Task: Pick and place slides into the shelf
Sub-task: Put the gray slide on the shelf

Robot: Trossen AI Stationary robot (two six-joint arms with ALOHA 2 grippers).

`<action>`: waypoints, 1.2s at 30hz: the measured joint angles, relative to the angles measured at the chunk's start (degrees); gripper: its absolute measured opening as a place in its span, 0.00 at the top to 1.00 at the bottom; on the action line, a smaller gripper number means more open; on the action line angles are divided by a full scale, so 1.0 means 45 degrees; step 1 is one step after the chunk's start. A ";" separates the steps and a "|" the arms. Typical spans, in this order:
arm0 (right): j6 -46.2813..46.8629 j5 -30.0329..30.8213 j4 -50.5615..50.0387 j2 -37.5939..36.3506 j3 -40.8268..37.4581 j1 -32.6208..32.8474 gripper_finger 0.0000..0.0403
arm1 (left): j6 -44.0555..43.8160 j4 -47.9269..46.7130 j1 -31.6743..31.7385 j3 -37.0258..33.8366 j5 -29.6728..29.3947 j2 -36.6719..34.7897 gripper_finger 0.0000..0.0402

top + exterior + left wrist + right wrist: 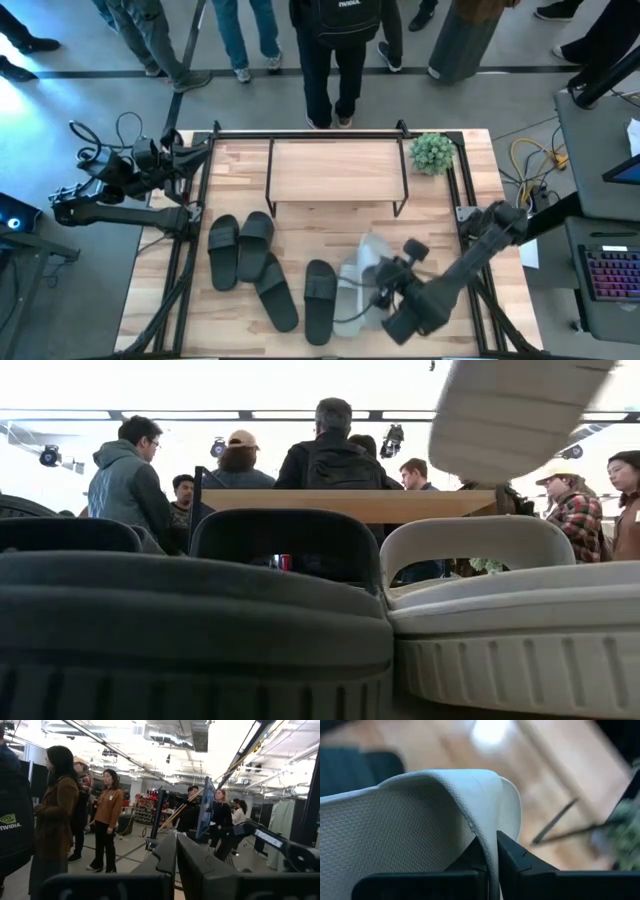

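Note:
My right gripper (385, 283) is shut on one pale slide (375, 252), which is raised over the table's near right part. The low view shows its sole (520, 415) from below, high up. The other pale slide (350, 300) lies flat beside it, strap up (465, 545). Several black slides (255, 240) lie flat left of that, in front of the shelf (335, 170), whose wood top is bare. My left gripper (190, 152) waits shut at the table's far left corner, touching nothing. My right gripper pinches a thin pale edge of the slide (492, 837) between its two fingers (512, 857). Whether that edge is the strap or the sole's rim I cannot tell. The slide is lifted clear of the table and tilted, its textured face (410, 825) rising beyond the fingers.
A small green plant (432, 152) stands by the shelf's right end. Black frame rails (190, 250) run along the table's left and right sides. Several people stand beyond the far edge (330, 450). Bare wood shows between the shelf and the slides (330, 235).

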 joint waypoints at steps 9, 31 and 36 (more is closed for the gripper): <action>-0.4569 0.2542 -0.0001 -0.2151 -0.0122 -0.2814 0.97 | 0.0066 0.0218 0.0002 -0.0003 0.0002 -0.0019 1.00; -1.7178 0.1316 0.6674 -0.5339 -0.3998 -0.8490 0.97 | 0.1088 0.0148 0.0002 -0.0053 -0.1050 0.0071 1.00; -1.8050 0.0903 0.7501 -0.5902 -0.4899 -0.9456 0.97 | 0.1083 0.0194 0.0000 -0.0053 -0.1267 0.0084 1.00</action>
